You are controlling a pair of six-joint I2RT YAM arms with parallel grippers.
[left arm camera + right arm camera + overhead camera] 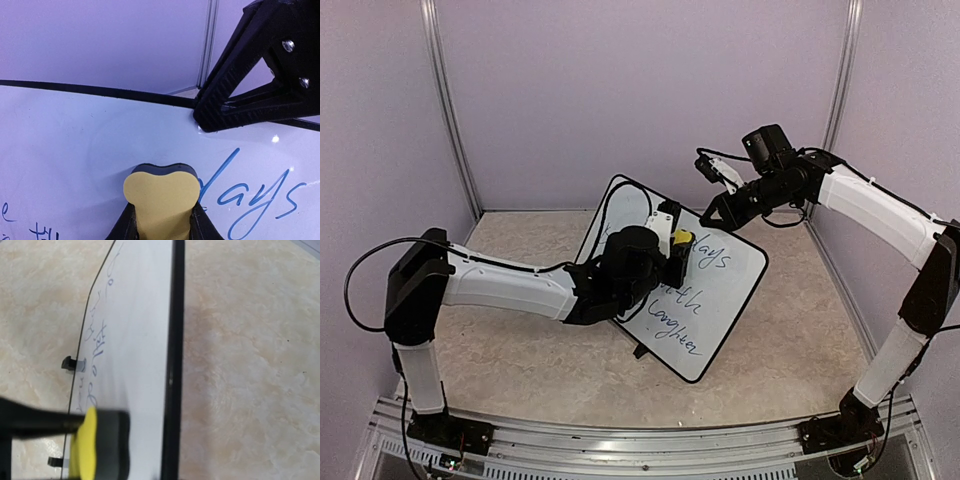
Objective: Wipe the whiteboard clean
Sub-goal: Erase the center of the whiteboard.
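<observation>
The whiteboard [735,275] lies at an angle in the middle of the table, with blue words left on its right and lower parts and its upper left wiped. My left gripper [675,248] is shut on a yellow eraser [682,239], whose black felt presses on the board just left of the word "days" [260,195]. In the left wrist view the eraser [161,195] sits squeezed between my fingers. My right gripper [712,215] is shut on the board's far edge by the black frame [172,365]. The right wrist view shows the eraser [87,445] from the side.
Lilac enclosure walls with metal posts [450,120] close in the back and both sides. The tabletop [800,330] is beige marble pattern. Two small black feet [67,362] stick out along the board's lower edge. A black cable [365,270] loops off the left arm.
</observation>
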